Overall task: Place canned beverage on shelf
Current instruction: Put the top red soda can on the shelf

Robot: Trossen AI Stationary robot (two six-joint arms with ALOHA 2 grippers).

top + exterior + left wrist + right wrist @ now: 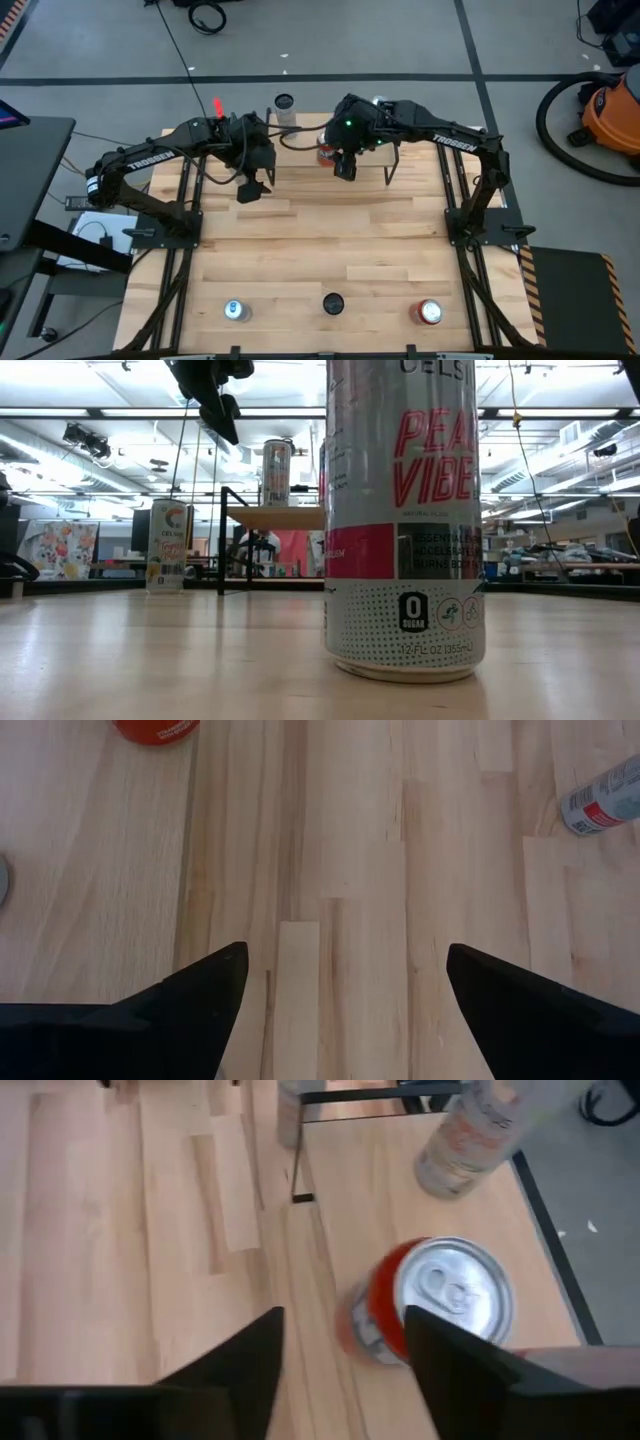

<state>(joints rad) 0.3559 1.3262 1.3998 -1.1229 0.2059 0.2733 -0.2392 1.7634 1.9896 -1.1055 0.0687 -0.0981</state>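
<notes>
My right gripper (344, 168) hung at the far side of the wooden table (320, 240), just beside the red canned beverage (326, 150). Its two fingers stood apart and grasped nothing. In the right wrist view the can stood upright, with its silver lid upward, at the fingertips, partly in the gap between the two and partly hidden behind one finger. The small shelf (285, 517), with its light top board and thin black legs, was at the same far side, mostly covered by my right arm in the high view. In the low view one can stood upright on the top board, toward its left end. It was a pale can, not the red one. A pale Celsius can (168, 545) stood on the table just left of the shelf. My left gripper (252, 190) waited above the bare table, left of the shelf, with its fingers fully released and nothing between them. Near the front edge three more cans stood in a row, well apart: a bluish can (235, 311), a Peach Vibe can (405, 510) in the middle and a red-rimmed can (428, 313)
</notes>
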